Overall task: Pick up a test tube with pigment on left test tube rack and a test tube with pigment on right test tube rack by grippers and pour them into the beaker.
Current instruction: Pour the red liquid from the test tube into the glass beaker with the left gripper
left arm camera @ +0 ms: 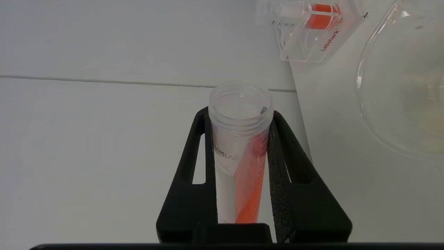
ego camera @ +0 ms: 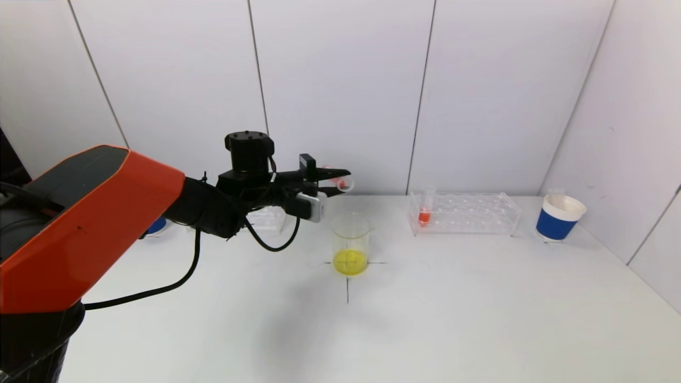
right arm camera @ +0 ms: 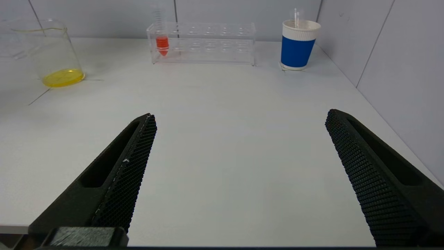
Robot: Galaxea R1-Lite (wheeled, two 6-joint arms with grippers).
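Note:
My left gripper [ego camera: 340, 182] [left arm camera: 239, 118] is shut on a clear test tube [ego camera: 345, 184] [left arm camera: 239, 156] holding orange pigment. It hangs tipped on its side, above and just left of the beaker [ego camera: 351, 244] [left arm camera: 402, 86]. Yellow liquid lies in the beaker's bottom. The left test tube rack [ego camera: 266, 218] is mostly hidden behind that arm. On the right test tube rack [ego camera: 463, 213] [right arm camera: 208, 41] stands another test tube [ego camera: 424, 210] [right arm camera: 162, 43] with orange pigment, at its left end. My right gripper [right arm camera: 241, 116] is open and empty over the near table, out of the head view.
A blue and white paper cup [ego camera: 558, 218] [right arm camera: 297, 43] stands right of the right rack, close to the side wall. A blue object [ego camera: 155, 226] shows behind the left arm. Black cross lines [ego camera: 347, 282] mark the table under the beaker.

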